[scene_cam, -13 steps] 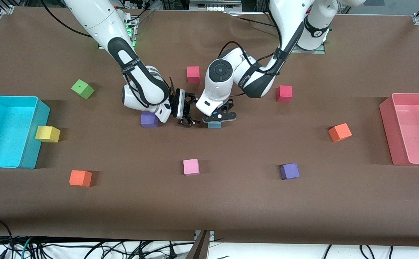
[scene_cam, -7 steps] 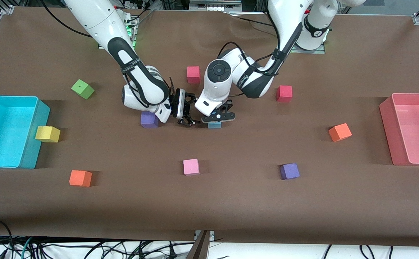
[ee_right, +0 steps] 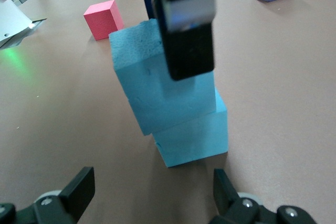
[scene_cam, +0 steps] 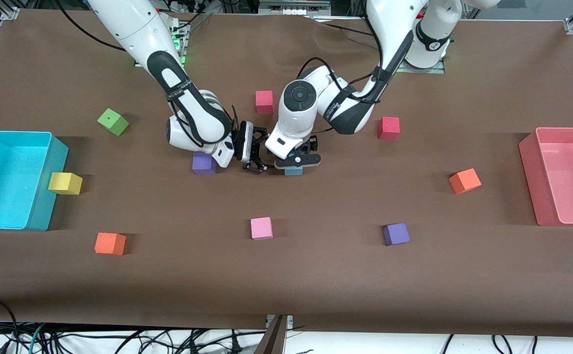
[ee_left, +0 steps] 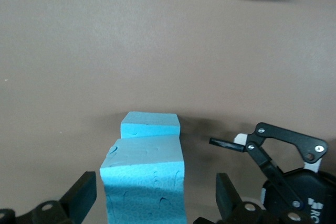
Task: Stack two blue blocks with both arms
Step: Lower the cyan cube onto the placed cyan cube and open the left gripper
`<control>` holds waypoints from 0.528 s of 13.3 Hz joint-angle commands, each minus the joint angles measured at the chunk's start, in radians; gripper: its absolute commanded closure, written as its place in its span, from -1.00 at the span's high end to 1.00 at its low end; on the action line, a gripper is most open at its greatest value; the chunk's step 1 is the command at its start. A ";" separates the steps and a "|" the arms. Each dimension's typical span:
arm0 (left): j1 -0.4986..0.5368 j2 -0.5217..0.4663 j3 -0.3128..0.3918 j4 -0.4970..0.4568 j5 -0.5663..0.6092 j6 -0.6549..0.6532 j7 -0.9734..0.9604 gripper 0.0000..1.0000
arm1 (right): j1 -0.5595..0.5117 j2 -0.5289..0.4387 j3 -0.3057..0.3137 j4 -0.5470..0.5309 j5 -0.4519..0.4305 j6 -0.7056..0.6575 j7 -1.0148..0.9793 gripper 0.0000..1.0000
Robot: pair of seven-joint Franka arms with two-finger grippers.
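Two light blue blocks are stacked near the table's middle. The upper block [ee_left: 143, 177] [ee_right: 157, 82] rests skewed on the lower block [ee_left: 150, 124] [ee_right: 194, 135], overhanging one side. In the front view only a sliver of the blue stack [scene_cam: 293, 171] shows under the left hand. My left gripper [scene_cam: 294, 164] [ee_left: 152, 203] straddles the upper block, open, with a gap at each finger [ee_left: 79, 198]. My right gripper [scene_cam: 256, 165] [ee_right: 152, 192] is low over the table beside the stack, toward the right arm's end, open and holding nothing.
A purple cube [scene_cam: 203, 163] sits under the right wrist. Red cubes [scene_cam: 264, 102] [scene_cam: 388, 128] lie farther back. A pink cube [scene_cam: 261, 228], another purple cube [scene_cam: 396, 234] and an orange cube [scene_cam: 464, 180] lie nearer. A cyan bin [scene_cam: 45, 196] and a pink bin [scene_cam: 529, 177] stand at the table's ends.
The left hand has edged slightly toward the right gripper while staying over the stack. The right arm has not moved.
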 commanded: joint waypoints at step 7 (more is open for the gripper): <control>0.236 -0.335 0.009 -0.125 -0.019 -0.223 0.227 1.00 | -0.006 -0.070 0.003 -0.030 0.021 0.002 -0.002 1.00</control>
